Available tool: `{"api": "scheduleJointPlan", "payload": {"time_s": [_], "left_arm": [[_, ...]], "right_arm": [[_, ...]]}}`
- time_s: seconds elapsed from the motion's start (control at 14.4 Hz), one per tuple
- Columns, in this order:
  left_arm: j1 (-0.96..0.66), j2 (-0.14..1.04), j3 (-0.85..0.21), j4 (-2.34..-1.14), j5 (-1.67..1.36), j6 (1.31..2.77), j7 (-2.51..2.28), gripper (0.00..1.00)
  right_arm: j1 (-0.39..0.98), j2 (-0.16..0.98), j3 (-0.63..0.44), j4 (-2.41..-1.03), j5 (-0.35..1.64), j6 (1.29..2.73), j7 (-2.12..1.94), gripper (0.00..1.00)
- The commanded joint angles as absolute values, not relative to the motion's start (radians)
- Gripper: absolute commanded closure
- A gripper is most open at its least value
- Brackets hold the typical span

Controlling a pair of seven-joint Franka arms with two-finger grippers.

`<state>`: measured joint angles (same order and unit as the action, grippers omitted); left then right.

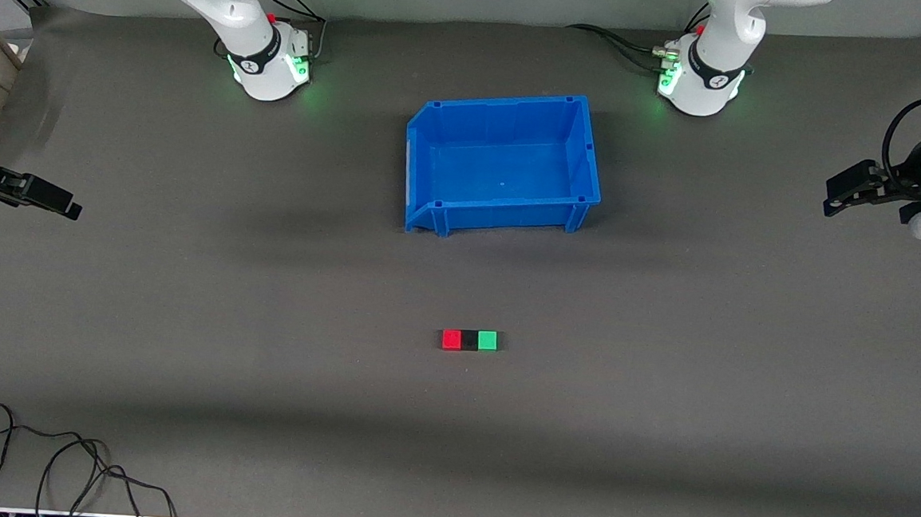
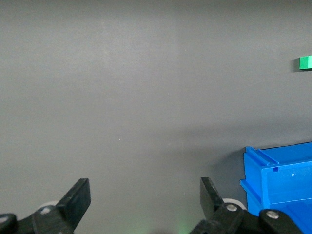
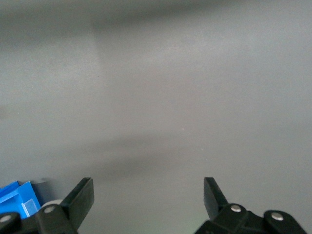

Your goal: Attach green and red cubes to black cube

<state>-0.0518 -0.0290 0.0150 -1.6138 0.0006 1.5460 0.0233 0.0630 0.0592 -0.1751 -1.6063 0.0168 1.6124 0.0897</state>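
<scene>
A loose black cable lay nearest the front camera, coiled on the table at the right arm's end. The table, covered in dark grey matting, was the largest thing in sight.

Next in size, a blue bin stood near the middle of the table, between the two arm bases and closer to them than to the front camera. Nothing could be seen inside it. A corner of it also showed in the left wrist view and a smaller piece in the right wrist view.

The left gripper hung over the left arm's end of the table, well apart from the bin, its fingers spread wide with nothing between them. The right gripper hung over the right arm's end of the table, its fingers likewise spread wide and holding nothing. Both arms waited at the sides.

The smallest things were the three cubes, set in one row on the table, nearer to the front camera than the bin and well apart from it. The black cube sat in the middle. The red cube touched it on the side toward the right arm's end, and the green cube touched it on the side toward the left arm's end. The green cube also showed at the edge of the left wrist view.
</scene>
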Motion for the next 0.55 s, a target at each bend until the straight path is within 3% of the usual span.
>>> {"api": "scheduleJointPlan", "payload": {"time_s": [0.0,0.48], "left_arm": [[-0.058,-0.049,0.021,-1.626,0.018,1.529,0.041,0.00],[-0.058,-0.049,0.021,-1.626,0.025,1.531,0.041,0.00]], "right_arm": [[0.063,0.035,-0.173,-1.628,-0.006,1.629,0.071,0.00],[0.063,0.038,-0.176,-1.626,0.002,1.634,0.071,0.00]]}}
